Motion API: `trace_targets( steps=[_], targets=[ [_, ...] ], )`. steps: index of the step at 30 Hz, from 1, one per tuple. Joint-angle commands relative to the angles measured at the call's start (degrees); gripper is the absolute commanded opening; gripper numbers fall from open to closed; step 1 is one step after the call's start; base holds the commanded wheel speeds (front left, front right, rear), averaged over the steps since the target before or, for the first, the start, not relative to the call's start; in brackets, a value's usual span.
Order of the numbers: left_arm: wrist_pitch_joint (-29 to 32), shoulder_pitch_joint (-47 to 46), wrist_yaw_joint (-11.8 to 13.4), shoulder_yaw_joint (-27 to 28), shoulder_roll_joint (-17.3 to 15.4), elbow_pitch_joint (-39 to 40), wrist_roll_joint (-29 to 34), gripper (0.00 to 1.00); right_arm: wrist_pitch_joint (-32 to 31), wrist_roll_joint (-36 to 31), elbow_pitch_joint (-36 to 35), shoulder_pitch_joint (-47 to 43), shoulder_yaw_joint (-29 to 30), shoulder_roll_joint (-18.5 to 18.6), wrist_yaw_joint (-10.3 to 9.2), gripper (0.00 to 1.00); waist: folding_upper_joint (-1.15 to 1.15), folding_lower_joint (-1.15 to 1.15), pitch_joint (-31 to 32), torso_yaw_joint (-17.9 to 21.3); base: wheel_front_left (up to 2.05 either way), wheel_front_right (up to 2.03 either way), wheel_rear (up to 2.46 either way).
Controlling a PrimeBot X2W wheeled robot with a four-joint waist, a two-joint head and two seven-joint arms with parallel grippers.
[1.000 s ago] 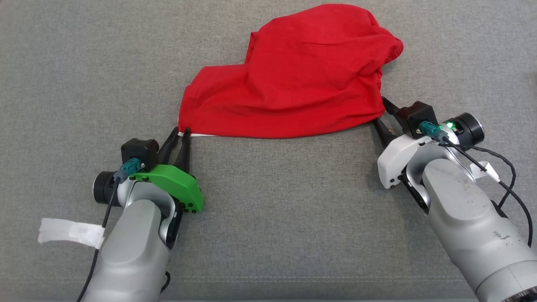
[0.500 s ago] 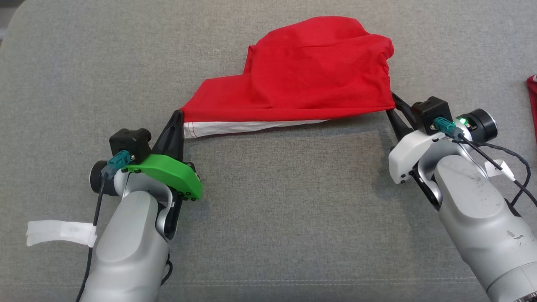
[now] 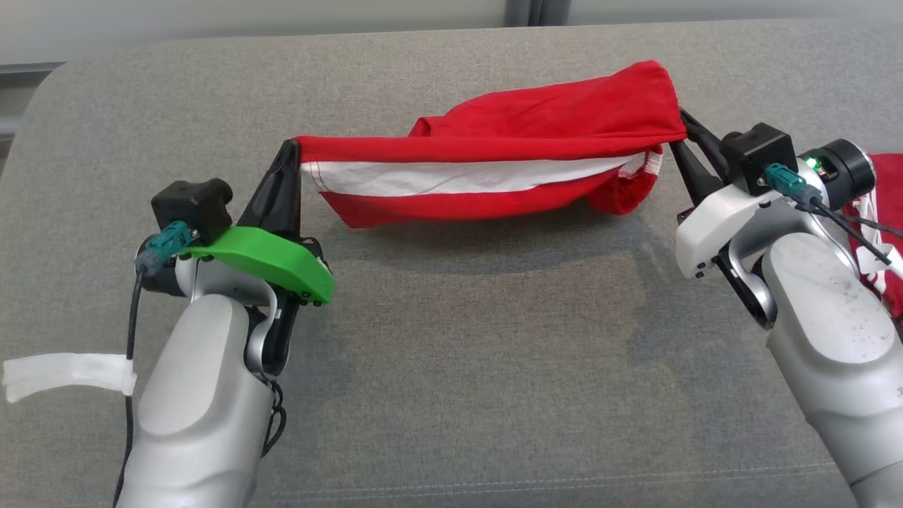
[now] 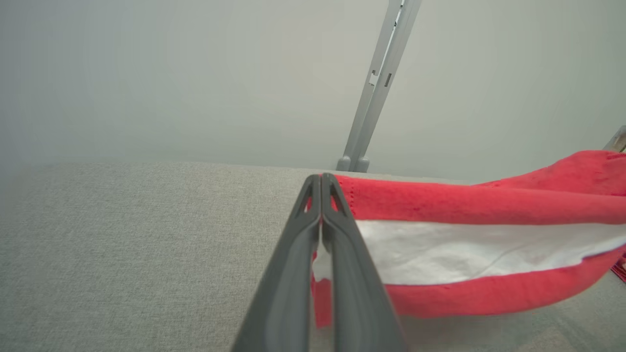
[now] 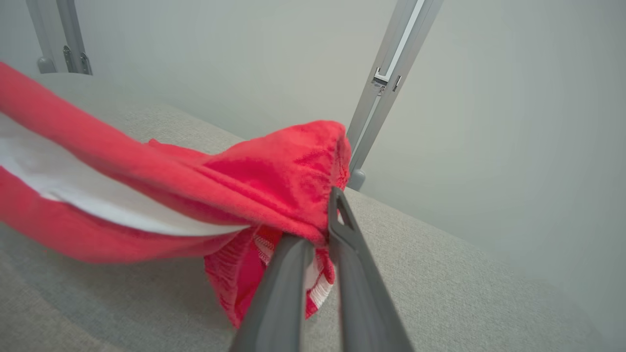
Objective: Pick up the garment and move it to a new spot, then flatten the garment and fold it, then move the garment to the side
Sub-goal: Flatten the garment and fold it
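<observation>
The garment (image 3: 494,134) is red cloth with a white inner face, hanging above the grey surface and stretched between my two grippers. At its left corner my left gripper (image 3: 289,152) is shut on the hem; the left wrist view shows the fingers (image 4: 342,244) pressed together with the garment (image 4: 464,205) running off to the right. My right gripper (image 3: 683,121) is shut on the bunched right end; in the right wrist view the garment (image 5: 274,176) drapes over the fingertips (image 5: 337,200) and sags to the left.
A wide grey fabric surface (image 3: 458,339) lies below, with its far edge and a pale wall behind. Another red and white cloth (image 3: 885,212) lies at the right edge, behind my right arm. A grey metal post (image 4: 376,83) stands beyond the far edge.
Both grippers closed on the garment's near corners and lifted it off the surface; its near edge now hangs taut and shows the white inner face. The head camera has tilted up.
</observation>
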State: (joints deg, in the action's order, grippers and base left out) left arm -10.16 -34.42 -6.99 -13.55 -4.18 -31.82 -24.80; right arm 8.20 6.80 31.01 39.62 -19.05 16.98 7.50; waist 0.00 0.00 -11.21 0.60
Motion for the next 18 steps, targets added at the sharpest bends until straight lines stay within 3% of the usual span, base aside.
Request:
trace_targets(
  steps=[1, 8, 18],
  targets=[
    [0.79, -0.83, 0.08, 0.19, -0.57, 1.15, -0.36, 0.00, -1.07, 0.52, -1.45, -0.31, -0.02, 0.49, -0.03, 0.00, 0.00, 0.00, -0.57, 0.63, 0.00, 0.00, 0.00],
    [5.70, -8.68, 0.28, 1.79, -3.06, 5.24, -2.14, 0.00, -9.65, 4.67, -5.44, 7.47, -1.28, 0.53, -0.03, 0.00, 0.00, 0.00, -7.12, 3.18, 0.00, 0.00, 0.00],
    [4.08, -27.83, 0.57, 4.23, -6.66, 4.57, -1.06, 0.00, -12.83, 5.30, 2.26, 27.52, -1.34, -0.89, -0.06, 0.00, 0.00, 0.00, -17.14, 5.93, 0.00, 0.00, 0.00]
  ],
)
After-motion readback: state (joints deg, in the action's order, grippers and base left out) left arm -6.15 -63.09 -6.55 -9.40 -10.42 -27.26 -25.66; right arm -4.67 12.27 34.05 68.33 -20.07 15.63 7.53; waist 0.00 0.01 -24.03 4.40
